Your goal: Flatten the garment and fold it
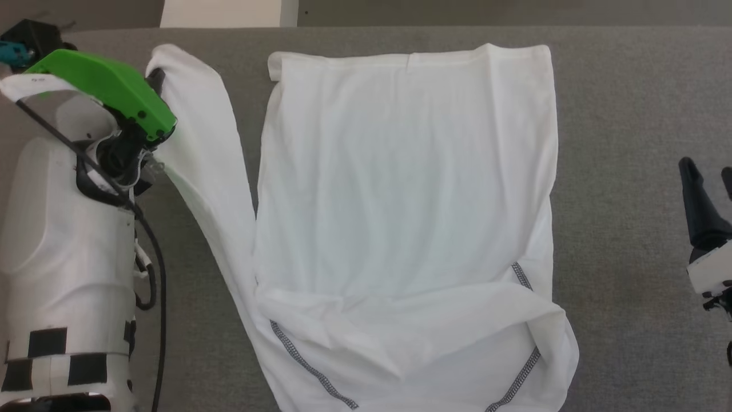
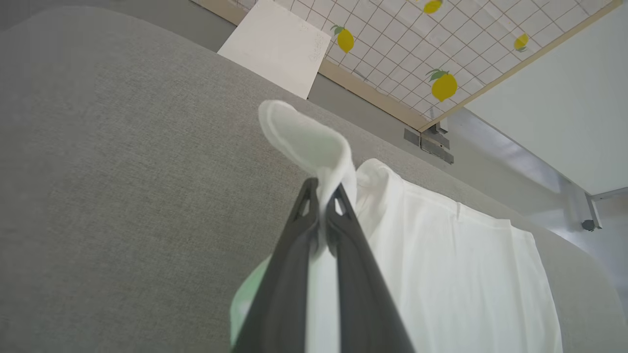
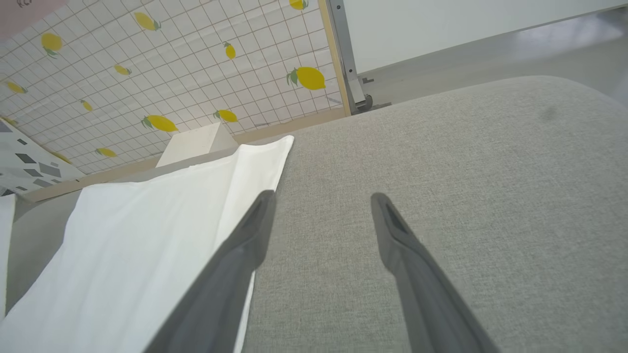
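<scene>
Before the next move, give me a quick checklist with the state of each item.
1. Left claw shut on the garment edge: ok.
2. Right claw open, holding nothing, over bare table: ok.
3. Garment lying flat: not ok, its near end is bunched around the zigzag seams.
4. Top of the garment free of other things: ok.
5. Number of cloth layers in the left claw: cannot tell.
6. White box apart from the garment: ok.

One shirt (image 1: 400,189), two hands (image 2: 324,189) (image 3: 323,197), one white box (image 1: 220,12), one grey surface (image 1: 629,114)
</scene>
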Robot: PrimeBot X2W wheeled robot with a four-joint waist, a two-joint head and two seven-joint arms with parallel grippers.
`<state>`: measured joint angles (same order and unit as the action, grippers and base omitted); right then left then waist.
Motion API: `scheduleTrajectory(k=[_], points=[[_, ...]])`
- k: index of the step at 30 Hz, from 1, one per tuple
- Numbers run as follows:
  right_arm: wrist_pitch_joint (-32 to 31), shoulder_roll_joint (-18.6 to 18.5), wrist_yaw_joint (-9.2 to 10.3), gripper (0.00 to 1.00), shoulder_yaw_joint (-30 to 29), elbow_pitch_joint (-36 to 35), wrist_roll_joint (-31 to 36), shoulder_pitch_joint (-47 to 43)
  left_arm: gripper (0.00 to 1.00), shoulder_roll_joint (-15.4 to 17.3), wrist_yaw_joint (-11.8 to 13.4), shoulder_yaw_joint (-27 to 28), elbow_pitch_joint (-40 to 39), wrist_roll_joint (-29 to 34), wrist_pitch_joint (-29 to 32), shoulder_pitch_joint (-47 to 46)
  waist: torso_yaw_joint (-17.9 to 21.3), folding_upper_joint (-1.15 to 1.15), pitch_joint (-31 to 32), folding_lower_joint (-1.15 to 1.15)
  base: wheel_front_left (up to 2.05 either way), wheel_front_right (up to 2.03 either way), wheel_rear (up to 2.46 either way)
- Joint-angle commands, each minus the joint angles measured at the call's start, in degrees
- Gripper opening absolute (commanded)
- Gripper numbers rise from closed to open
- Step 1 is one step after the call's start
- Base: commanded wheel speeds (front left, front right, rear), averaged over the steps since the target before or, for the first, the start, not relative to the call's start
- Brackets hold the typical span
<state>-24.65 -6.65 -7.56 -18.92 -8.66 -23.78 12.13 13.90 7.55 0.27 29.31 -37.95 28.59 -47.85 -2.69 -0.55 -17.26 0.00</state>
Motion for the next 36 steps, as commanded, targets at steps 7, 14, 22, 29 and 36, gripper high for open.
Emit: scheduleTrajectory(k=[7,14,22,29,36], points=[[1.04,1.24,0.08,1.0,-1.78,1.7,0.74,-3.54,0.0,-2.46,-4.19,-1.54,-8.09,-2.58,-0.69,4.27,-2.7,0.54,8.33,0.0,0.0,0.0,0.0],[0.79,1.94,0.08,1.0,-3.23,2.15,1.11,-6.19,0.0,-7.98,-9.08,-9.24,-15.13,-3.95,1.35,8.53,-2.54,0.54,11.55,0.0,0.0,0.0,0.0],[0.25,2.45,0.08,1.0,-3.9,2.06,1.5,-7.66,0.0,-10.87,-11.65,-22.75,-18.29,-8.69,3.79,16.24,-1.7,0.54,11.99,0.0,0.0,0.0,0.0],[-0.14,2.67,0.08,1.0,-3.58,2.26,1.81,-7.76,0.0,-11.0,-10.27,-36.57,-17.3,-16.07,0.89,20.01,-0.61,0.54,11.04,0.0,0.0,0.0,0.0],[-0.2,2.65,0.08,1.0,-2.95,2.39,1.76,-7.03,0.0,-11.02,-8.45,-47.86,-12.04,-20.05,-1.17,19.67,0.59,0.54,9.46,0.0,0.0,0.0,0.0]])
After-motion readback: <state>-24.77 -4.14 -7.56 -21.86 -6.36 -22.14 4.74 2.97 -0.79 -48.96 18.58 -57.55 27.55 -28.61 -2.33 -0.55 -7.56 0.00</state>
